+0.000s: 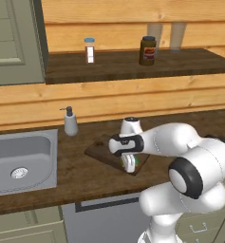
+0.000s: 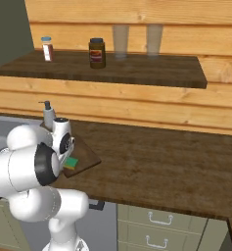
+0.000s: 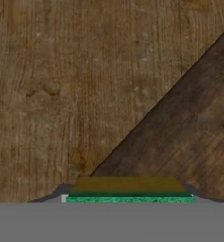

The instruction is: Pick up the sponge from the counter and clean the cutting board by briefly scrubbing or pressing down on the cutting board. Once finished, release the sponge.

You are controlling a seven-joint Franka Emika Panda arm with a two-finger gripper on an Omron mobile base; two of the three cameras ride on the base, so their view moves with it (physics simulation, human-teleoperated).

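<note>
The green sponge with its yellowish face sits between my gripper's two fingertips, which close on its ends. It rests low over the cutting board, whose dark surface spreads across the lower right of the hand view. The board's edge runs diagonally, with the lighter counter beyond it. From the base, my gripper points down at the board's near right corner. The sponge peeks out green under the hand, on the board.
A steel sink is set in the counter to the left, with a soap dispenser by its back right corner. On the upper shelf stand a small jar, a dark jar and two glasses.
</note>
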